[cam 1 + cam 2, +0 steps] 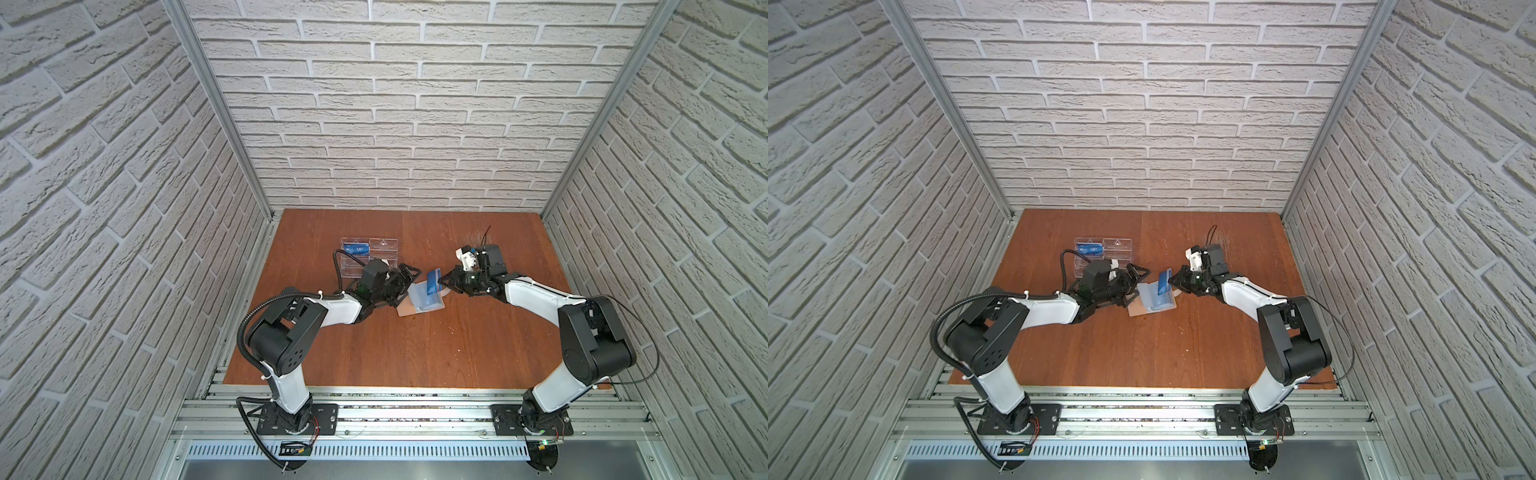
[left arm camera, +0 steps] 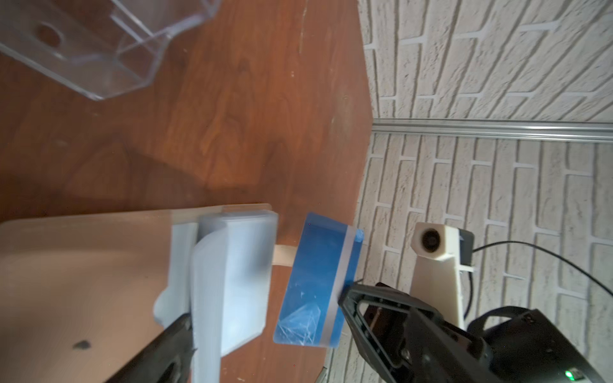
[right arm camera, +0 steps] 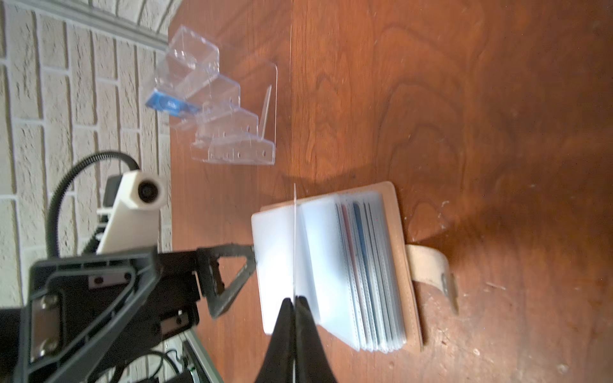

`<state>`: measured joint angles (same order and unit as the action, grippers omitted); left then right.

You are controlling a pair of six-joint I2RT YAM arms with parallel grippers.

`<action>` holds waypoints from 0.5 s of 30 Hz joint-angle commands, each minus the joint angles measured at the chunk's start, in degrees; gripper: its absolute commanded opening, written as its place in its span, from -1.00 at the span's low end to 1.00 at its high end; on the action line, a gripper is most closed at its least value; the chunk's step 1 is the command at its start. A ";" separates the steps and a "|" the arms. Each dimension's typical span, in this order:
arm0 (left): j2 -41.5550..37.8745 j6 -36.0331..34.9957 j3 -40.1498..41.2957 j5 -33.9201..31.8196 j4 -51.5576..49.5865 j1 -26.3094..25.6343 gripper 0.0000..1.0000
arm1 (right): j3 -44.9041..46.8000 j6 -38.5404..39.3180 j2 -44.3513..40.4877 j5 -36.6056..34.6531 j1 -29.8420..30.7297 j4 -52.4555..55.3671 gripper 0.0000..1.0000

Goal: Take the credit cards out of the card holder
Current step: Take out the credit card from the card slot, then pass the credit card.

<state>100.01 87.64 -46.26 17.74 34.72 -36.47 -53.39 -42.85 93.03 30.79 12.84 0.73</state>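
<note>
A thin blue plastic credit card (image 2: 316, 278) w/ a pale stripe is clamped at its edge by the right gripper (image 3: 294, 300), jaws pressed together on it. It is held tilted, just above the open tan leather card holder (image 2: 83, 265), which lies near the centre of the brown wooden table (image 1: 415, 353). The left gripper (image 1: 409, 286) is spread wide; one finger (image 3: 225, 248) touches the clear sleeve pages (image 3: 318, 252). A 2nd blue card (image 1: 357, 249) sits in the clear acrylic tiered rack (image 1: 384, 249).
</note>
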 commanded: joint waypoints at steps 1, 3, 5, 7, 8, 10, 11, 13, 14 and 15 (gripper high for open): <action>-1.40 7.46 0.16 -5.50 9.61 -1.99 0.97 | -0.09 -8.88 -2.83 -5.01 -0.32 -8.13 -0.88; -1.40 9.74 -1.20 -7.85 11.50 -3.22 0.96 | 0.79 -12.52 -3.67 -6.68 -0.20 -12.90 -0.89; -1.24 12.46 -1.73 -11.35 13.67 -4.35 0.97 | 1.65 -15.57 -4.87 -9.31 -0.25 -16.54 -0.89; -0.53 14.46 -2.03 -14.92 16.75 -5.16 0.97 | 2.93 -18.53 -6.13 -11.70 -0.23 -20.59 -0.89; 0.18 15.33 -2.29 -16.56 18.84 -5.56 0.96 | 3.26 -19.94 -6.54 -12.85 -0.10 -22.38 -0.89; 1.97 17.59 -2.96 -19.10 22.81 -6.18 0.96 | 3.89 -21.76 -7.28 -14.93 0.16 -24.94 -0.89; 3.07 18.87 -3.64 -20.28 24.54 -6.51 0.96 | 4.23 -22.74 -7.63 -16.03 0.21 -25.77 -0.89; 4.81 19.85 -5.47 -21.41 26.96 -6.95 0.96 | 4.90 -24.06 -8.29 -17.52 0.42 -28.13 -0.89; 5.44 19.85 -6.65 -21.81 27.18 -7.11 0.96 | 5.24 -24.85 -8.61 -18.36 0.52 -29.01 -0.89; 5.84 19.85 -7.43 -22.41 27.07 -7.42 0.96 | 5.71 -25.57 -8.92 -19.23 0.68 -30.00 -0.89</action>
<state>104.25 105.12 -51.20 0.16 53.87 -43.27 -48.88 -64.20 86.15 15.88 13.08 -21.58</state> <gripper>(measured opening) 0.982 0.060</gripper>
